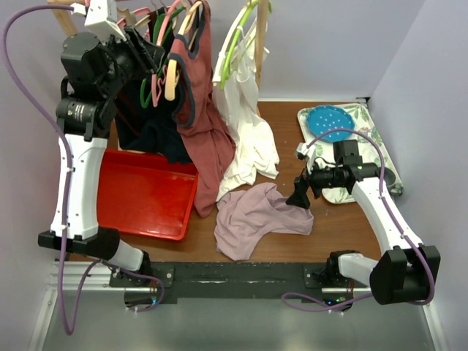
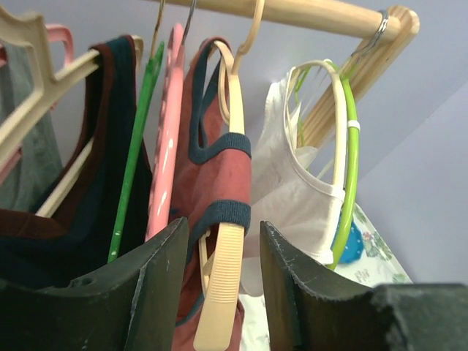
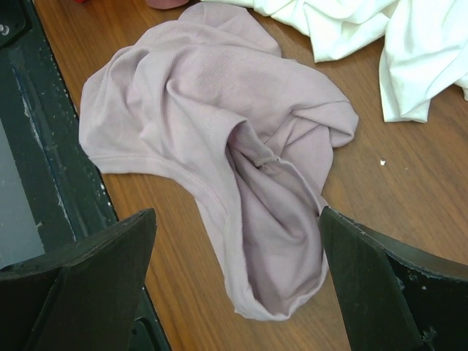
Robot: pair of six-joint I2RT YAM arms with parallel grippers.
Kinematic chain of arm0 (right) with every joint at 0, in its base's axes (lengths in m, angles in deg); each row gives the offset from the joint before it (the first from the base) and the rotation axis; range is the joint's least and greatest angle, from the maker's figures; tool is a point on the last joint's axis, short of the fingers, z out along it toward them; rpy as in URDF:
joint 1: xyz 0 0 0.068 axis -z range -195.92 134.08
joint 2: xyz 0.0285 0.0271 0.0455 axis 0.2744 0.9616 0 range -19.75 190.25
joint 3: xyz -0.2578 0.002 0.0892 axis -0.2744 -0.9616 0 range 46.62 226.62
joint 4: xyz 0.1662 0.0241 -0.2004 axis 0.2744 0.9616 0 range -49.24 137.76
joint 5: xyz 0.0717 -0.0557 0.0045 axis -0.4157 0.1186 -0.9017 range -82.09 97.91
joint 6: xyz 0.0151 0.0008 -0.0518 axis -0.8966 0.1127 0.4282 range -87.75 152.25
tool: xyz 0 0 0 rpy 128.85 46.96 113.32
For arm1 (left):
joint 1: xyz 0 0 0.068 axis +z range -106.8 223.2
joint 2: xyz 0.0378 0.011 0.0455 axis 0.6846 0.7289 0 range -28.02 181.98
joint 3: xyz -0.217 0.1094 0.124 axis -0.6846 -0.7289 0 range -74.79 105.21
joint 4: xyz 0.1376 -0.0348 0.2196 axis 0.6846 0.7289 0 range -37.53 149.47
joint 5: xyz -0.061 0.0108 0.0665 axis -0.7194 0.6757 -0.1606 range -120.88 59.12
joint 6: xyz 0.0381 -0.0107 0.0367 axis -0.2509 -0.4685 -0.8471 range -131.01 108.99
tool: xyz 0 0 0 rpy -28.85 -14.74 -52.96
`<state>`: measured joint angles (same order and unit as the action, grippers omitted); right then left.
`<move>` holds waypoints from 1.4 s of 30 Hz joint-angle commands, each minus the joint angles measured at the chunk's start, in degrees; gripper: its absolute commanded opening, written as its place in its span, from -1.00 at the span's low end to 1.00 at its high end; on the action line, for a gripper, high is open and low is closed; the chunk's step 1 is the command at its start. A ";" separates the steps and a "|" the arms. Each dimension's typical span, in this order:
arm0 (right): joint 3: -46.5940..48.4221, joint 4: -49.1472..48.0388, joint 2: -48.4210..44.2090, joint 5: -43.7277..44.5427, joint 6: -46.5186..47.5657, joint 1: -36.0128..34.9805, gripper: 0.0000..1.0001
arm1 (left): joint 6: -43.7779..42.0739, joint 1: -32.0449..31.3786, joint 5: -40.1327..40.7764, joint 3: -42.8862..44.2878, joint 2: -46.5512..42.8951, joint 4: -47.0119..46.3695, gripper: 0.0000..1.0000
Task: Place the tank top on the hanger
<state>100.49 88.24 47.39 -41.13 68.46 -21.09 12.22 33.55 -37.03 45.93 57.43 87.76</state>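
Note:
The pale mauve tank top (image 1: 256,216) lies crumpled on the wooden table, near the front edge. In the right wrist view it (image 3: 219,124) spreads out below me. My right gripper (image 1: 300,196) is open well above its right end, and that end lies below the jaws (image 3: 238,270). The salmon-pink hanger (image 2: 167,146) hangs empty on the rail among other hangers (image 1: 165,33). My left gripper (image 1: 155,57) is raised at the rack and open (image 2: 223,285). A cream hanger arm (image 2: 219,285) carrying the rust-red top sits between its jaws, which are not closed on it.
A rust-red tank top (image 1: 205,124), a white garment (image 1: 245,131) on a lime-green hanger (image 2: 352,146) and dark clothes hang from the wooden rail (image 2: 307,11). A red tray (image 1: 146,194) lies at the left. A floral tray (image 1: 373,124) with a blue plate (image 1: 329,121) is at the right.

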 commanded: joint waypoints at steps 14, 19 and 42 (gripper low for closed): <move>0.71 2.35 0.98 -2.29 2.20 0.25 0.97 | -0.02 2.79 -2.46 -0.49 3.23 -0.92 -0.06; 0.71 2.35 1.07 -2.38 2.29 0.33 0.97 | -0.90 2.97 -2.55 -0.49 4.81 -0.57 -0.05; 0.89 3.32 1.86 -3.26 3.08 0.60 0.97 | -6.96 3.15 -0.96 -3.92 6.48 0.22 -0.03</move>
<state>100.49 90.97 48.57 -42.61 70.47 -20.72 7.82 36.09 -38.06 42.52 64.01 88.86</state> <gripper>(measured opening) 0.985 0.487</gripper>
